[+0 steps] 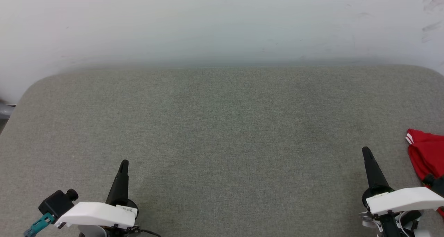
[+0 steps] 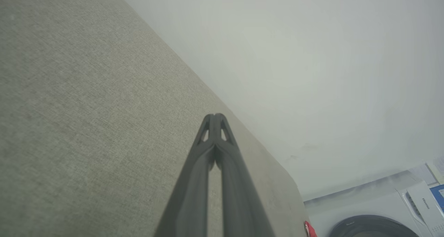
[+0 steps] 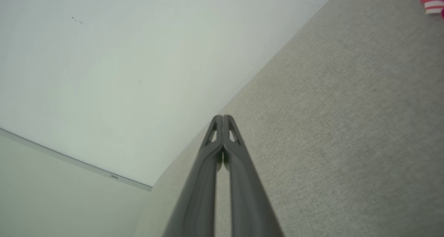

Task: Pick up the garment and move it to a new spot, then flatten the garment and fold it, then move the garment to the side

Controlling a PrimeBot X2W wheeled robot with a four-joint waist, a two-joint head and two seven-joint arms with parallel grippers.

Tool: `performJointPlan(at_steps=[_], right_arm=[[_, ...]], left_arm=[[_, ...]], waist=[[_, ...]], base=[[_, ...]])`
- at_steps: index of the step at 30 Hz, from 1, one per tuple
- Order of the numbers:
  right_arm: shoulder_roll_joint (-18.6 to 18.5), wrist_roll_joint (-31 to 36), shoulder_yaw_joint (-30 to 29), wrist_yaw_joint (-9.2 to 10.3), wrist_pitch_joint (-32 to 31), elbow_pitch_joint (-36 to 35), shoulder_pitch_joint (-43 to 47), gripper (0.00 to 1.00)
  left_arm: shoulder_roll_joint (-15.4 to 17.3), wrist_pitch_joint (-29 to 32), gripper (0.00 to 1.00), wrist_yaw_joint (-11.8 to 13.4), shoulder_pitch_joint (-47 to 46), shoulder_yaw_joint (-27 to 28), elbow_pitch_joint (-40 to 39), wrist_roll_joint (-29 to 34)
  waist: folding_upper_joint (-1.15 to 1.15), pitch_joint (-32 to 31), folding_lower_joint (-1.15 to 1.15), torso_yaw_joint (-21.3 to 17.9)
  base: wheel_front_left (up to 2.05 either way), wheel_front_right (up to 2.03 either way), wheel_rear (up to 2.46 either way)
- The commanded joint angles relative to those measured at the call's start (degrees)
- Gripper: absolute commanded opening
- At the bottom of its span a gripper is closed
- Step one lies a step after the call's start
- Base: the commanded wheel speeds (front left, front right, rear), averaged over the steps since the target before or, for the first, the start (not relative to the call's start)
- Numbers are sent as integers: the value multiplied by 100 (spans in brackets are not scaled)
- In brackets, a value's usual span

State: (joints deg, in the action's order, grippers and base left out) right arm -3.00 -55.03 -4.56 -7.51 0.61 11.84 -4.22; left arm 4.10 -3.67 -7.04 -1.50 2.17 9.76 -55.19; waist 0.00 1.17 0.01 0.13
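Item, far left: left gripper, its two dark fingers pressed together with nothing between them, raised from the lower edge of the head view over bare cloth, with a black and teal fitting beside its white housing. Item, centre: table, covered in grey woven fabric and backed by a pale wall; the broad middle would give ample room for spreading and folding. Item, right: right gripper, likewise closed on nothing, fingers pointing up the view, near the garment but apart from it. Item, far right: the garment, red with a white-and-red striped trim at one corner, lying on the table at its right margin and cut off by the edge of the head view, so whether it is crumpled or folded cannot be told. Judgement: this layout fits either a shirt waiting at the side to be fetched, or one already folded and set aside with both arms at rest. Handling note: the fabric looks thin and slippery, so any grip would do best at the trimmed hem, with the whole shirt brought into sight beforehand.
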Motion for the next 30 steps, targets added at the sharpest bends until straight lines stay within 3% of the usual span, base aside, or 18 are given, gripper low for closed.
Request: performJointPlan(at_steps=[1, 30], right_arm=[[6, -147, -15, 2, -24, -38, -149, 0], [12, -1827, -107, 2, -357, 79, -200, 0]], left_arm=[[-1, 31, 0, -20, -152, 32, -27, -138], [-38, 487, 0, -39, -315, 205, 187, -1831]], waist=[[0, -1, 0, 0], [0, -39, 0, -5]], base=[[0, 0, 0], [0, 0, 0]])
